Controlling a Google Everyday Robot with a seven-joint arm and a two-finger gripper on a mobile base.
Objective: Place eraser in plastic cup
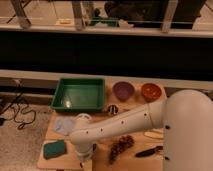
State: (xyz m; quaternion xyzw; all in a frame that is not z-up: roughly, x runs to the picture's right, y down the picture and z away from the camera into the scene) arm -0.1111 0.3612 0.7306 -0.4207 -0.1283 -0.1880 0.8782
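Note:
My gripper (86, 156) hangs at the end of the white arm, pointing down at the table's front edge, between the teal sponge (54, 149) and a dark bunch of grapes (121, 145). The eraser is partly hidden; it is likely the dark block I see under the wrist. The white round part just behind the wrist is part of the arm.
A green tray (80, 95) sits at the back left, with a purple bowl (123, 90) and an orange bowl (151, 91) to its right. A small metal cup (113, 109), a light-blue item (63, 125) and a black-handled tool (148, 151) also lie on the wooden table (50, 135).

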